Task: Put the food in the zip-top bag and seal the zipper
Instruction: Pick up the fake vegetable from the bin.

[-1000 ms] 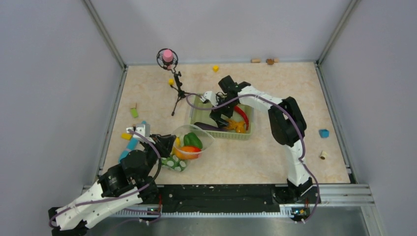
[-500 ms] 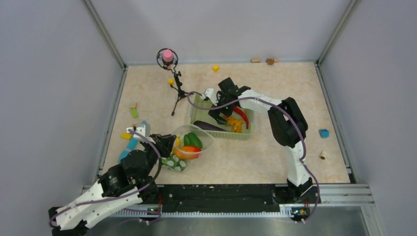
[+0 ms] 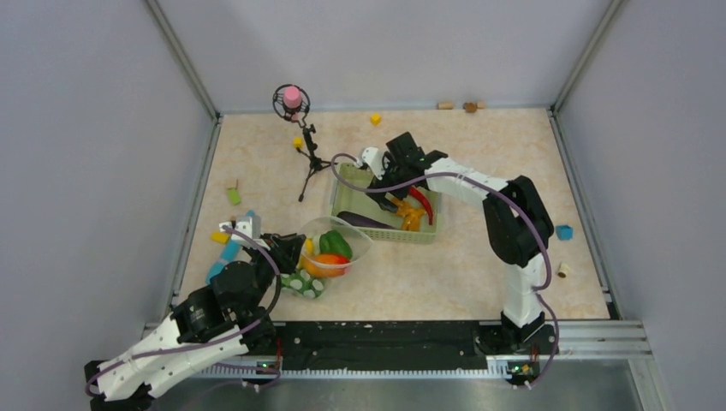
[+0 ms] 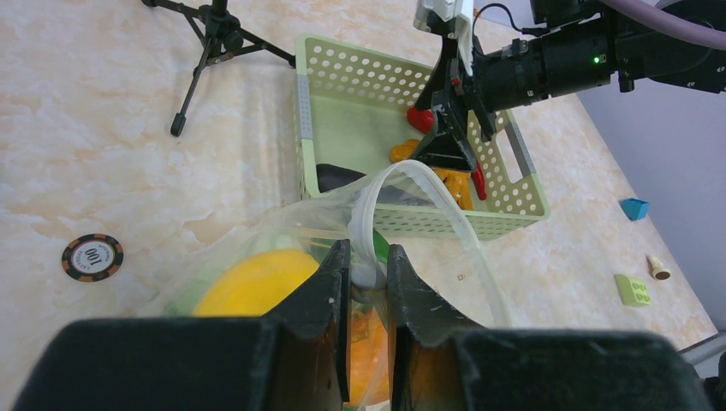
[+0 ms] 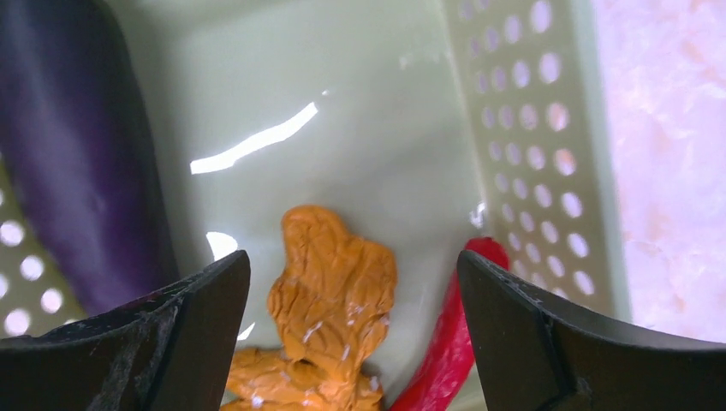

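Pinching the zipper point(image 4: 401, 169) with our left claw point(image 4: 366, 259), are we? Why there, and not lower on the zip-top bag point(image 4: 257, 235)?

We judge that a grip on the whitish strip props the mouth up and open toward the basket point(image 4: 360, 81), so food can go in without a second helper. That claw is narrow, its fingers clamped on the strip. The bag lies on the tabletop point(image 3: 428, 265) at our left, with the lemon point(image 4: 252, 287), the green pepper point(image 3: 336, 243) and an orange-red piece point(image 3: 330, 264) inside.

And our right claw point(image 5: 353, 261)?

Wide, holding nothing. It hangs inside the basket, pointing down at its floor. The orange lump point(image 5: 330, 282) lies between the fingers, just past their tips; we cannot tell whether they touch it. The red chili point(image 5: 454, 342) lies close by one finger, near the perforated wall, and the eggplant point(image 5: 77, 154) runs beside the other.

What do we make of it?

We reckon the orange lump is the pick: lower, close, carry it to the open mouth. Three pieces sit in the basket and the zipper is not yet pressed, so we are roughly midway. The chili's nearness is the risk, since a finger could catch it too.
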Available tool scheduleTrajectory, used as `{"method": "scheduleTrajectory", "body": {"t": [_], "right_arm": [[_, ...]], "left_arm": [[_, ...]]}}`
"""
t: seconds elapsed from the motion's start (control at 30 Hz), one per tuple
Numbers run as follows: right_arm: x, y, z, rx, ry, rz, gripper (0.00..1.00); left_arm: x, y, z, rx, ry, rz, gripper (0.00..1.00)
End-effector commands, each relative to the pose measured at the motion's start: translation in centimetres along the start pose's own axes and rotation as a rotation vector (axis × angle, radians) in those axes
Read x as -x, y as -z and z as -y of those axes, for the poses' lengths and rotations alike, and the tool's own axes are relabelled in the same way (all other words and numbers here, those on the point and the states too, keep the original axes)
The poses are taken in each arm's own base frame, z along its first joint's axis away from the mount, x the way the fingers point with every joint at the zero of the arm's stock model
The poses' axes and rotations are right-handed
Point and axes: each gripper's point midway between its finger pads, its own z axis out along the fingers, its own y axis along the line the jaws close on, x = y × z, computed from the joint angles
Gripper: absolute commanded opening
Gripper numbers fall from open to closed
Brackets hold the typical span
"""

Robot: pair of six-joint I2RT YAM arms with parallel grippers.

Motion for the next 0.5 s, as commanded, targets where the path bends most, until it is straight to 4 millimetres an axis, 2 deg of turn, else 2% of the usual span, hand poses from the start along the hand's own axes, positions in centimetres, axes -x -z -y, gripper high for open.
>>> {"method": "scheduleTrajectory", "body": {"t": [0.0, 0.07, 0.13, 0.37, 0.47], "right_arm": [[0.0, 1.9, -2.8, 0.111, 0.034, 0.004, 0.88], [-1.1, 2.0, -3.4, 0.136, 0.036, -0.034, 0.87], [-1.8, 1.9, -3.1, 0.114, 0.02, -0.066, 0.86], [-3.2, -0.4, -0.1, -0.054, -0.062, -0.133, 0.84], [-3.9, -1.4, 0.7, -0.099, -0.087, -0.167, 0.79]], "left_arm": [[1.2, 0.0, 0.4, -0.011, 0.036, 0.044, 0.0], [1.2, 0.0, 0.4, -0.01, 0.038, 0.044, 0.0], [1.1, 0.0, 0.4, -0.011, 0.038, 0.043, 0.0], [1.1, 0.0, 0.3, -0.008, 0.036, 0.043, 0.0], [1.1, 0.0, 0.3, -0.004, 0.035, 0.043, 0.0]]}}
